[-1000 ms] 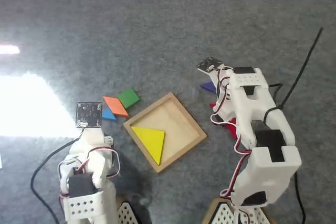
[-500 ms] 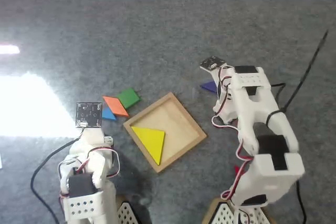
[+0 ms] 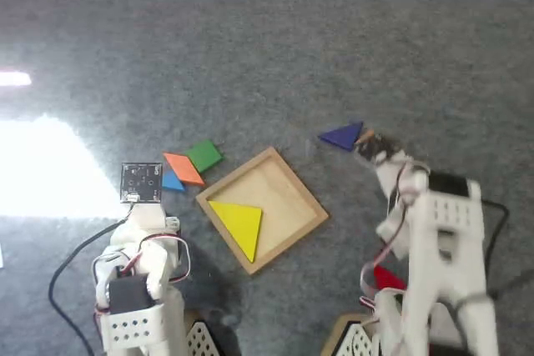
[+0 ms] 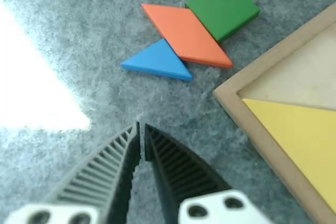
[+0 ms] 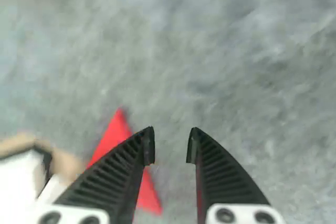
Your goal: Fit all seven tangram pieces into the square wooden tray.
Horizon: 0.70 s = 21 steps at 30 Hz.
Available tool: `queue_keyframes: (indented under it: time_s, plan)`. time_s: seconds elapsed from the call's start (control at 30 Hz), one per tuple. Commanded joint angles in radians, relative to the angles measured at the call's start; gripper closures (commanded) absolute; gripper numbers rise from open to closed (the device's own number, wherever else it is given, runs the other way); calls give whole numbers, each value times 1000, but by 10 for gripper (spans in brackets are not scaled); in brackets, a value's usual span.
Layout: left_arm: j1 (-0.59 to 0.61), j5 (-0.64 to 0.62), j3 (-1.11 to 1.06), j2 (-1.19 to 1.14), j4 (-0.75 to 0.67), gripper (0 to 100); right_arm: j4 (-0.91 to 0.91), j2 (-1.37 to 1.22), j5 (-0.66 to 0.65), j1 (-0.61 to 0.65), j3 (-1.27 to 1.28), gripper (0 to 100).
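left tool (image 4: pixel 140 129) pressed together, empty, near blue triangle (image 4: pixel 157 61) | right tool (image 5: pixel 169 145) slightly apart, empty, above red triangle (image 5: pixel 113 137) on surface | tray (image 3: pixel 289 241) held yellow triangle (image 3: pixel 240 224) | orange parallelogram (image 3: pixel 183 167), green square (image 3: pixel 204 155) just beside tray | purple triangle (image 3: pixel 342 135) well apart

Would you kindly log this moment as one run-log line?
tray: yellow triangle inside | left gripper: shut, empty, near blue triangle | right gripper: open, beside red triangle

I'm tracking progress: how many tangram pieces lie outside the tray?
5: green square, orange parallelogram and light blue triangle clustered left of the tray; a dark blue triangle to its right; a red piece by the right arm. Another may be hidden.
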<state>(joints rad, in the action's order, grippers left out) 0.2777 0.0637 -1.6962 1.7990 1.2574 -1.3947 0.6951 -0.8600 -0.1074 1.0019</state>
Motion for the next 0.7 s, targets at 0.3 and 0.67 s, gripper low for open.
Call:
queue_keyframes:
  time_s: [0.3, 0.67]
  plan:
    - [6, -2, 13, 18, 3, 986, -145, 176, -153, -4, 21, 886]
    - [6, -2, 13, 18, 3, 986, 348, 312, 241, 4, 261, 887]
